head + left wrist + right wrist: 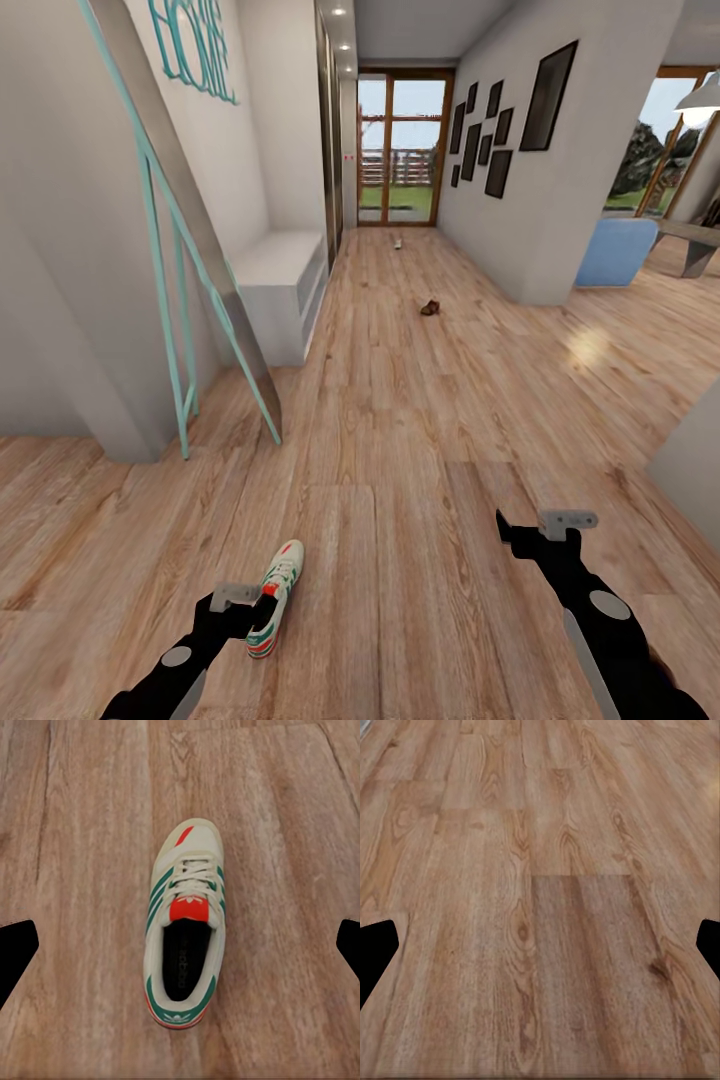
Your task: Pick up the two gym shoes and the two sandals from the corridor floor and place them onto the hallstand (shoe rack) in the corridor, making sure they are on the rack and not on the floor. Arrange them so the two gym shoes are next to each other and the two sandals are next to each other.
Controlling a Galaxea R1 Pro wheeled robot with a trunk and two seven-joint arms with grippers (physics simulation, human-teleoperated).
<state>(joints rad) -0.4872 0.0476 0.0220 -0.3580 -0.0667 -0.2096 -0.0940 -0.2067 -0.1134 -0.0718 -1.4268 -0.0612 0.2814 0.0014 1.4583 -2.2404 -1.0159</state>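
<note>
Sneaker [272, 600] lies on the floor [420, 470] just ahead of the robot, toe pointing away down the corridor, with the left gripper [240, 600] hanging above its heel end. In the left wrist view the same shoe [184, 945] sits upright on its sole, centred between the two dark fingertips [15, 952] at the frame's edges, so the fingers are spread wide and hold nothing.

It looks light and fairly soft: a padded upper that will give under a pinch, over a stiffer rubber sole. The likeliest firm hold is across the sides at the collar or heel counter, where the wall is stiffest; laces and tongue would slip or fold. Squeezing the toe box would probably just dent it.

The right gripper [520, 528] hovers over bare planks, and its wrist view shows its fingertips [376, 945] equally spread and empty.

The head view gives what the wrist views lack: the rack [280, 290], low and white-grey, stands against the left wall behind the mirror [180, 250], well apart from the shoe. Further down lies a small brown shape [430, 308], probably a sandal, and a paler speck [397, 241] near the glass door [405, 145], too small to identify. The left wrist view alone shows the open collar, laces and heel, and how the shoe lines up with the fingers.
</note>
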